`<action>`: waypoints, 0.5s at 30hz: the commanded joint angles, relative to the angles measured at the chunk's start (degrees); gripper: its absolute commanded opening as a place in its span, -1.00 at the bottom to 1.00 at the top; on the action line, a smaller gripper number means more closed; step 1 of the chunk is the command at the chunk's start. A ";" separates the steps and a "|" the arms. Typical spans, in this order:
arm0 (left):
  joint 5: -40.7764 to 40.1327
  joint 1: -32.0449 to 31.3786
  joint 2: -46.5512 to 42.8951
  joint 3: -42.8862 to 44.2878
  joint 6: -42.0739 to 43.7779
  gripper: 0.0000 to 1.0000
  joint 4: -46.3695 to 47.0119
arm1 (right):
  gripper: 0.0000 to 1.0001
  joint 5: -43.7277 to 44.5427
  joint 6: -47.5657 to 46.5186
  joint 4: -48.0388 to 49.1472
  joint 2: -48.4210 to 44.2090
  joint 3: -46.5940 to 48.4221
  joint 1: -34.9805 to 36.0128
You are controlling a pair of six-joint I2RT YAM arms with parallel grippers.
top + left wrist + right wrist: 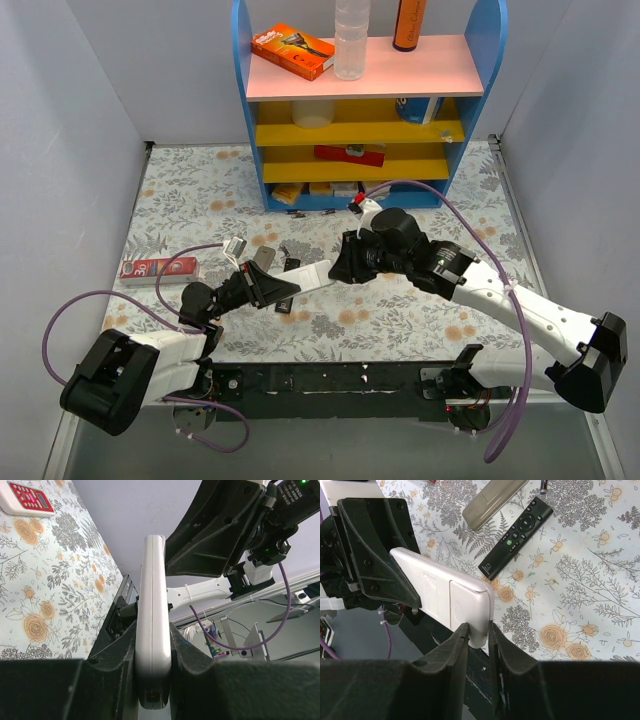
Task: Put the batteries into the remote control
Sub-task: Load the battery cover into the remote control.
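The plain white remote control point(310, 273) is held off the table between both grippers. My left gripper point(280, 288) is shut on its left end; in the left wrist view the remote point(151, 605) stands edge-on between my fingers point(117, 655). My right gripper point(340, 268) is shut on its right end. In the right wrist view the remote's back point(440, 592) faces the camera, with the cover panel seam showing, and my right gripper point(479, 632) pinches its tip. A thin dark-red cylinder point(543, 485), perhaps a battery, lies at the top edge. Other batteries are not clearly seen.
A black remote point(517, 530) and a slim grey remote point(492, 500) lie on the floral cloth under the held remote. A white remote with red buttons point(160, 268) lies at the left. A blue shelf unit point(370, 190) stands at the back.
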 commanded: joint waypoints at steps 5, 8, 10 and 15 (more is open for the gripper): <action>-0.70 -0.20 -1.08 -2.29 -7.23 -1.00 31.19 | -0.62 0.91 -0.85 -2.07 1.98 2.68 -0.10; -0.70 -0.20 -1.61 -2.11 -7.15 -1.00 31.28 | -0.65 0.64 -0.85 -1.98 2.42 1.97 -0.10; -0.70 -0.12 -2.57 -2.02 -7.14 -1.00 31.28 | -0.70 0.73 -0.94 -1.98 2.69 1.18 -0.02; -1.05 -0.11 -4.95 -2.02 -7.23 -1.00 31.28 | -0.74 0.29 -0.94 -1.80 3.30 -0.31 -0.10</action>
